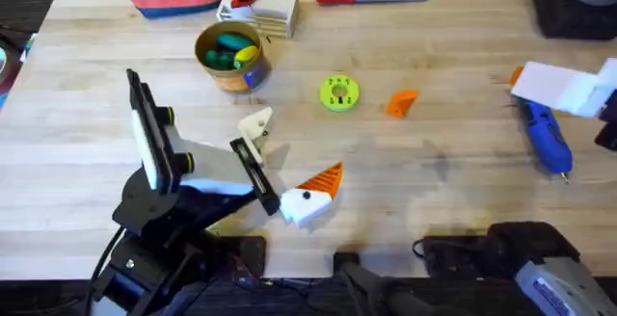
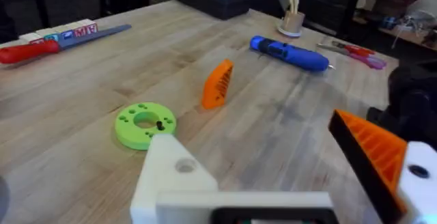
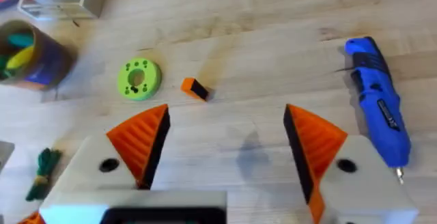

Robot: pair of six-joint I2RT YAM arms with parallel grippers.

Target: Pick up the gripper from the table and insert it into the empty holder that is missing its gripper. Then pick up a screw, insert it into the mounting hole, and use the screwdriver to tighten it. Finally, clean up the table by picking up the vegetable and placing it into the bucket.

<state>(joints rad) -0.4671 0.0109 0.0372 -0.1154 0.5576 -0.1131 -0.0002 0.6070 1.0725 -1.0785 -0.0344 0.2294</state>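
Both sets of jaws stand wide apart, gripping nothing. Leftmost sits the bucket [image 1: 236, 80], toys inside. Next is the left gripper [image 1: 289, 157], one finger a bare white holder [image 1: 256, 123]. A green disc [image 1: 338, 92] and the loose orange gripper pad [image 1: 402, 102] lie mid-surface [image 1: 434, 181]. The blue screwdriver [image 1: 546, 135] lies far right, ahead of the right gripper [image 3: 225, 115]. A dark green thing, possibly the vegetable [image 3: 44, 173], lies near the left arm.

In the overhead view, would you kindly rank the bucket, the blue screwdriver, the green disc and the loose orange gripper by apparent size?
1. The bucket and the screwdriver look close; I would not rank them.
2. The green disc.
3. The orange gripper, smallest.
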